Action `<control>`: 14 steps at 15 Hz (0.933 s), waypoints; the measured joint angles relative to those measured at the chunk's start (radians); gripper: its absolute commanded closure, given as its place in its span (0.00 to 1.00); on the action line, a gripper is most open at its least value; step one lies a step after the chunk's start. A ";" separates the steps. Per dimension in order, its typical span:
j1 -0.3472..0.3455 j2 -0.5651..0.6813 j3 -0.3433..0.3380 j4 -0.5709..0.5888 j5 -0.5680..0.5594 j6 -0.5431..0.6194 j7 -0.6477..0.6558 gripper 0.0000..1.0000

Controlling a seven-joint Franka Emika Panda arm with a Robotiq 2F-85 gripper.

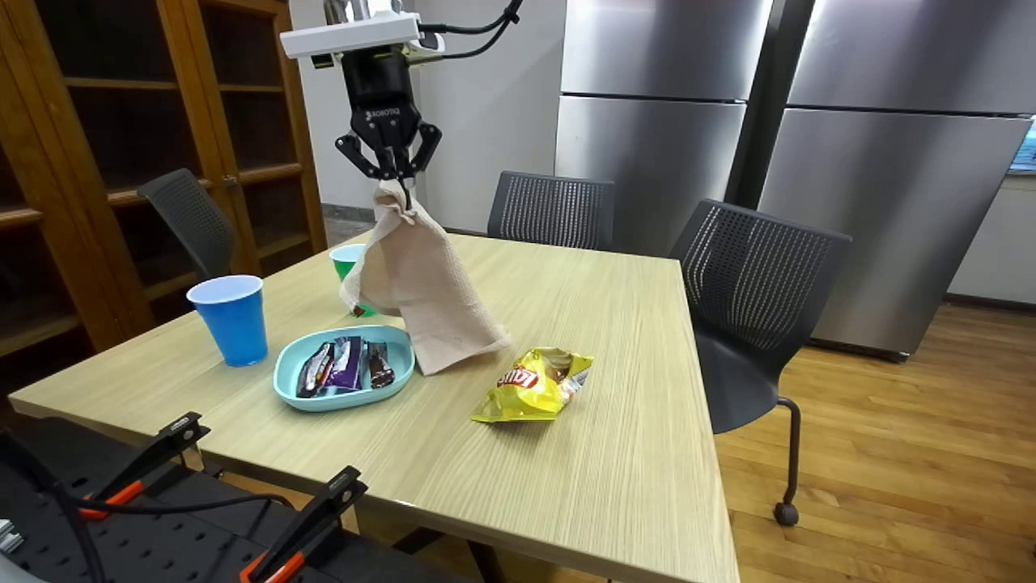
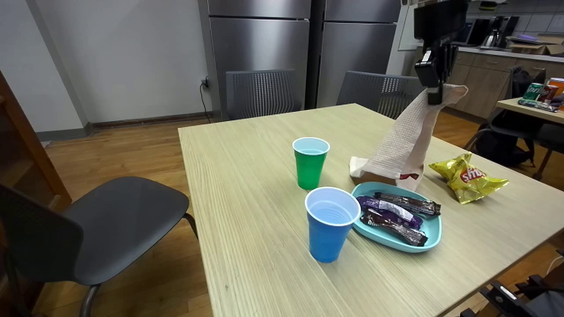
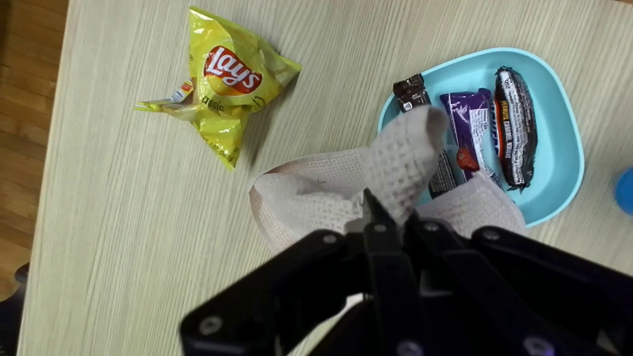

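Pinkish-beige waffle-textured cloth (image 1: 437, 291) hangs from the black two-fingered Robotiq gripper (image 1: 396, 172), whose tips are pressed together on its upper part, with only bunched fabric between them. Below the grip it drapes downward, its lower end reaching the pale wood-grain table (image 1: 615, 486).

In an exterior view, a shallow turquoise tray with rounded corners (image 1: 344, 399) lies between seven and eight o'clock from the cloth, and a glossy yellow Lay's chip bag (image 1: 518, 395) lies between four and five o'clock, near but apart.

In the wrist view, the tray sits toward two o'clock from the cloth, whose folds overlap its edge in sight; whether they touch it cannot be told. Inside are a dark brown wrapped bar (image 3: 413, 91), a shiny purple wrapped bar (image 3: 457, 111) and a black wrapped bar with a white label (image 3: 517, 133).

In an exterior view, a green plastic cup (image 2: 309, 171) stands upright between eight and nine o'clock from the cloth. A blue plastic cup with a white inside (image 2: 328, 242) stands upright between five and six o'clock from the green one, near the tray. Toward twelve o'clock, beyond the table, are dark grey perforated-back chairs (image 2: 262, 94) and brushed-steel refrigerators (image 2: 260, 53).
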 measured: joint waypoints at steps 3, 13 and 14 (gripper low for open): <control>0.000 -0.021 0.000 -0.006 0.000 0.000 0.000 0.99; 0.000 -0.097 0.000 -0.060 0.000 0.000 0.000 0.99; 0.000 -0.103 0.000 -0.065 0.000 0.000 0.000 0.99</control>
